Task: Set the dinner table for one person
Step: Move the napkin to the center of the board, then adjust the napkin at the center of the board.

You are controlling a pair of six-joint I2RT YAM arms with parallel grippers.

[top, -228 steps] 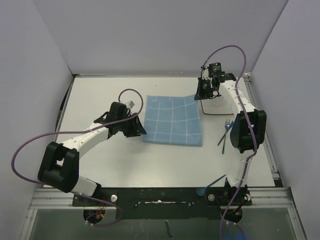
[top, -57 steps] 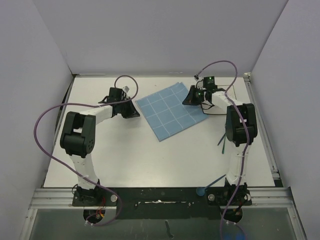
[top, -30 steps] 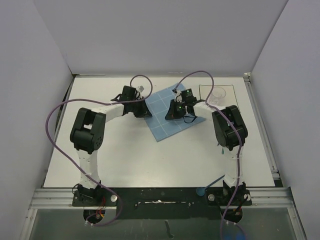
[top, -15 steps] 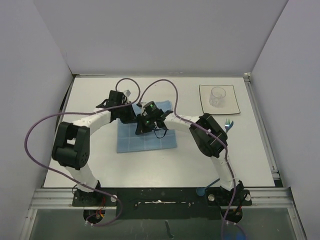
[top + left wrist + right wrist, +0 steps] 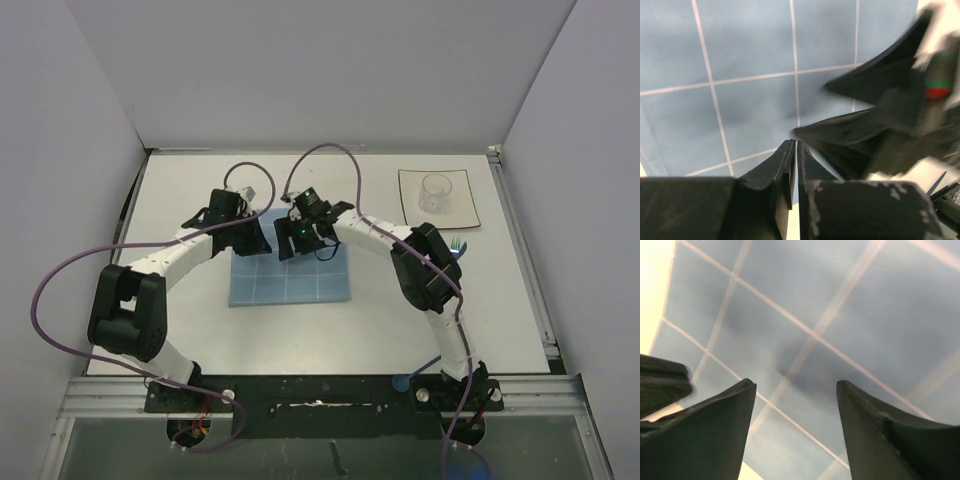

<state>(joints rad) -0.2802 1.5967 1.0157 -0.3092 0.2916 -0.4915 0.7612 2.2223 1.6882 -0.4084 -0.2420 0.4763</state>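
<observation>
Left gripper (image 5: 794, 145) is clamped shut above the placemat's (image 5: 290, 285) left-middle part, pinch unconfirmed. Right gripper (image 5: 795, 385) is held parted just beside it. Bench (image 5: 200, 330) is spread beneath everything, open room seen near and left; fork (image 5: 457, 243) is half hidden.

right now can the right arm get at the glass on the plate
Probably yes: the right gripper is open over the placemat, with only bare table between it and the glass.
</observation>
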